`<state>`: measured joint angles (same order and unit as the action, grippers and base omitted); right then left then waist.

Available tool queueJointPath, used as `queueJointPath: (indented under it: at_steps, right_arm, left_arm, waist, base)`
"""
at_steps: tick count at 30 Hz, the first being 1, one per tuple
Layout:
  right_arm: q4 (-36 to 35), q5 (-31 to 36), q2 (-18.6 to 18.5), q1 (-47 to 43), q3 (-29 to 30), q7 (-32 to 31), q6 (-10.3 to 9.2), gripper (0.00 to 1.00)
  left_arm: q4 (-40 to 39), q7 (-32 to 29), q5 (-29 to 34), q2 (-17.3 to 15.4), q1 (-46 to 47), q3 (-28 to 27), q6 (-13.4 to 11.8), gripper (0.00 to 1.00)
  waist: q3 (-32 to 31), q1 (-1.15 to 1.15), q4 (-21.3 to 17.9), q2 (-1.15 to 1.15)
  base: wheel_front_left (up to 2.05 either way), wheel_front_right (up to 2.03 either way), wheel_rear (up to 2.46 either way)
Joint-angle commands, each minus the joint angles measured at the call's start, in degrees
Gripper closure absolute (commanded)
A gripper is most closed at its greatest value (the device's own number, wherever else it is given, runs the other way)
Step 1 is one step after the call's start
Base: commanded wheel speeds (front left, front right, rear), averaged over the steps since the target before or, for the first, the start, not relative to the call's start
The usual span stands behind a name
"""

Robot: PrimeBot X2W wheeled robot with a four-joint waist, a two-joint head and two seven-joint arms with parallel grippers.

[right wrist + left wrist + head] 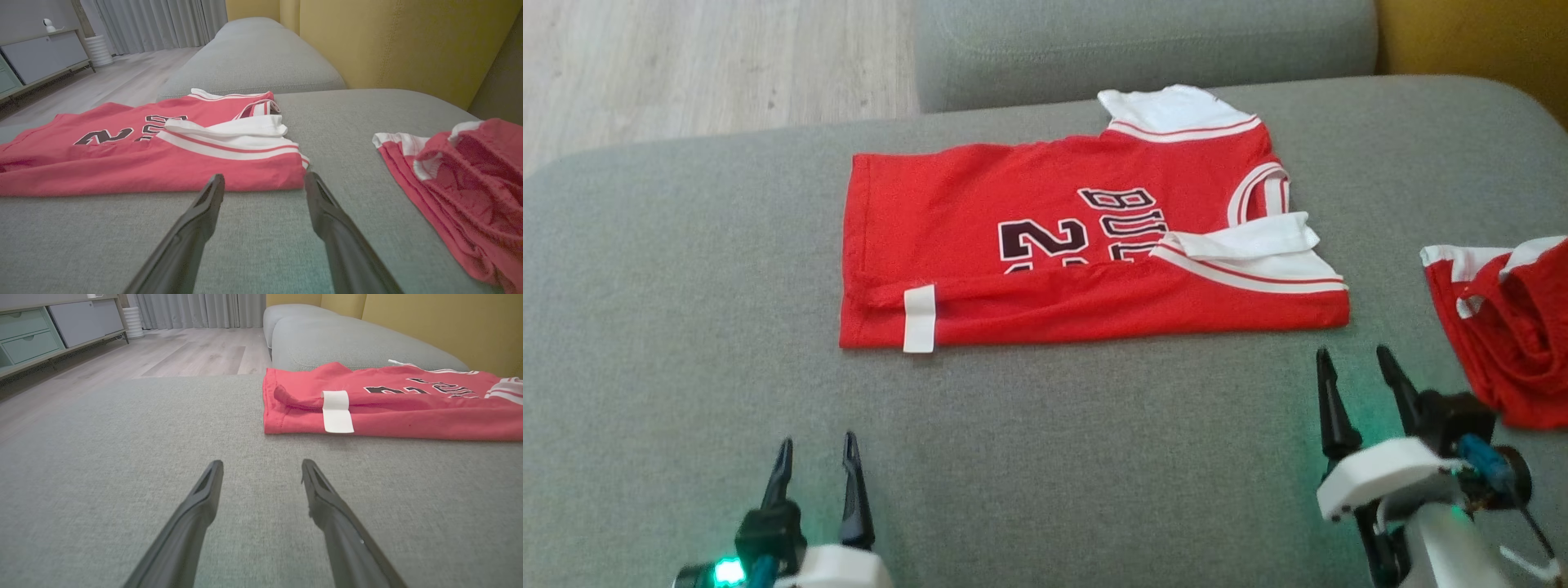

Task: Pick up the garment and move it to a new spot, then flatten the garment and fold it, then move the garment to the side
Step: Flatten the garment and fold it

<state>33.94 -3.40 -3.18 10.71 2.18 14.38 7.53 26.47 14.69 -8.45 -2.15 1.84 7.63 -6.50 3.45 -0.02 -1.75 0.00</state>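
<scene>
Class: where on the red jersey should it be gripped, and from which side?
Probably the jersey by its near folded edge, at the two corners, approached low from the robot's side: that edge is doubled, slightly raised, and faces the open left end effector and right end effector.

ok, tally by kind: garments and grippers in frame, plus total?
Garments: 2, the jersey and the crumpled garment
Grippers: 2, the left gripper and the right gripper, both open
Total: 4
</scene>
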Motion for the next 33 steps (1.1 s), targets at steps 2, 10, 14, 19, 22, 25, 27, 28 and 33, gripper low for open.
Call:
queueJointPath:
  at_steps: [2,10,14,19,22,25,27,28,33]
  right_arm:
    - [-1.34,0.71,0.24,0.36,-1.58,0.62,-0.04,0.00]
    - [-1.50,0.02,0.29,0.60,-2.10,0.62,-0.04,0.00]
    - [-1.91,-0.41,0.29,2.56,-1.96,0.62,-0.04,0.00]
    - [-3.20,-0.66,0.29,5.70,-1.17,0.62,-0.04,0.00]
    - [-3.69,-1.16,0.30,7.26,-0.72,0.62,-0.04,0.00]
    - [-4.11,-2.01,0.30,8.54,-0.26,0.62,-0.04,0.00]
    - [-4.55,-2.40,0.30,9.27,-0.17,0.62,-0.04,0.00]
    - [-4.81,-2.64,0.30,9.58,-0.13,0.62,-0.04,0.00]
    - [-5.73,-2.98,0.30,10.72,0.66,0.62,-0.04,0.00]
  left_arm:
    - [-2.28,0.30,-0.39,-0.73,-0.11,-1.86,-0.11,0.00]
    - [-3.26,0.30,-0.95,-0.73,0.13,-1.78,0.27,0.00]
    - [-2.83,0.30,-2.01,-0.73,3.35,-1.55,1.49,0.00]
    - [-0.34,0.30,-3.07,-0.73,10.18,-1.74,3.73,0.00]
    - [1.30,0.30,-3.28,-0.73,14.00,-1.96,4.46,0.00]
    - [3.54,0.30,-3.13,-0.73,16.97,-2.41,4.45,0.00]
    - [5.12,0.30,-3.20,-0.73,18.57,-2.70,4.53,0.00]
    - [6.22,0.30,-3.58,-0.73,19.25,-2.98,4.45,0.00]
    - [9.11,0.30,-4.28,-0.73,21.86,-3.87,4.88,0.00]
  waist:
    - [-0.94,0.02,-0.14,0.00]
    - [0.31,0.02,-0.02,0.00]
    - [3.16,0.02,0.10,0.00]
    - [8.22,0.02,0.24,0.00]
    - [10.87,0.02,-0.06,0.00]
    - [13.08,0.02,-0.49,0.00]
    - [14.36,0.02,-0.82,0.00]
    - [15.02,0.02,-1.02,0.00]
    - [17.09,0.02,-1.80,0.00]
  base:
    - [0.00,0.00,0.00]
    - [0.00,0.00,0.00]
    - [0.00,0.00,0.00]
    - [0.00,0.00,0.00]
    - [0.00,0.00,0.00]
    - [0.00,0.00,0.00]
    - [0.00,0.00,0.00]
    - [0.00,0.00,0.00]
    - [0.00,0.00,0.00]
